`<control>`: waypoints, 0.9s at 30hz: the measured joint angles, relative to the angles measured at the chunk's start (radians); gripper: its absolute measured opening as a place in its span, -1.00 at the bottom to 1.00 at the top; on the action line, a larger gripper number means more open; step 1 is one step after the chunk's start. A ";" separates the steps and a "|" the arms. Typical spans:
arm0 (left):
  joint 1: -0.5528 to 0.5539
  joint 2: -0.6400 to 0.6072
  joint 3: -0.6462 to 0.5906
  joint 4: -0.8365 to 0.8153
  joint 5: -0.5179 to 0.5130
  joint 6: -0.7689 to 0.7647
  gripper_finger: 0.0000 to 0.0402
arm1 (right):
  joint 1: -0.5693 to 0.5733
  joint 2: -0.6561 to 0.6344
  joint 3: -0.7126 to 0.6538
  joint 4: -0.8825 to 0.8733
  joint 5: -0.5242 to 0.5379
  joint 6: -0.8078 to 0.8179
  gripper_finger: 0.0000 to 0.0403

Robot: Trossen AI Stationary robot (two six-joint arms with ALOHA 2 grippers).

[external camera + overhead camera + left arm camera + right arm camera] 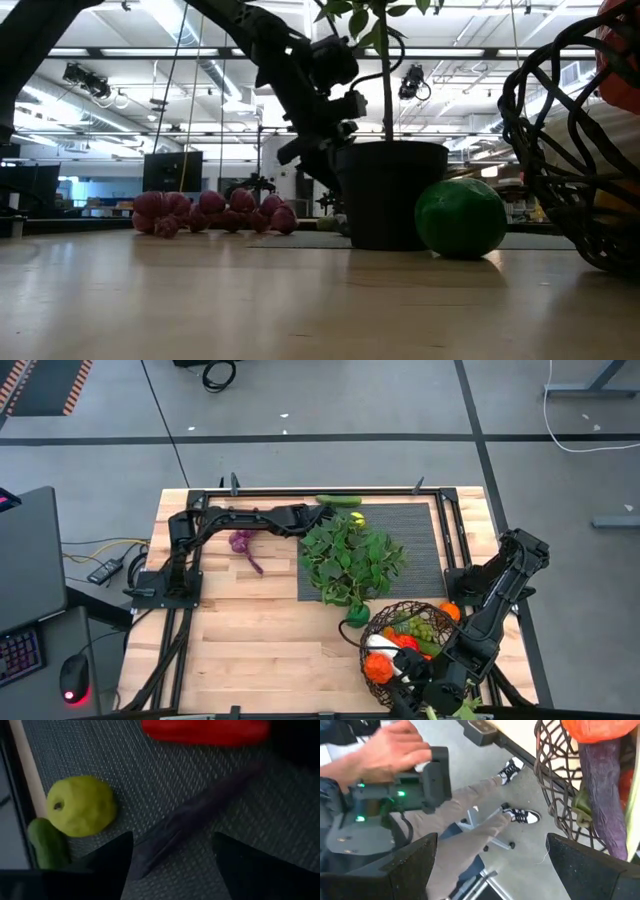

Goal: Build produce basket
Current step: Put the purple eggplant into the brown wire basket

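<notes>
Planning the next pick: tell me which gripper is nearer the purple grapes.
Left. The left gripper is just across from the purple grapes, by the plant; the right gripper is at the basket.

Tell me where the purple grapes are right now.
In the high view the purple grapes lie on the bare wood on the table's left side, just below the left arm and left of the potted plant, outside the basket.

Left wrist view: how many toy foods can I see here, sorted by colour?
Red: 1, the red chili
Yellow-green: 1, the round lemon
Green: 1, the cucumber
Dark purplish: 1, the long piece, kind unclear
Total: 4
</notes>
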 joint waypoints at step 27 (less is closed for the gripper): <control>0.002 0.088 0.086 -0.120 -0.156 -1.364 0.30 | 0.000 0.000 0.000 0.019 0.050 -0.004 0.88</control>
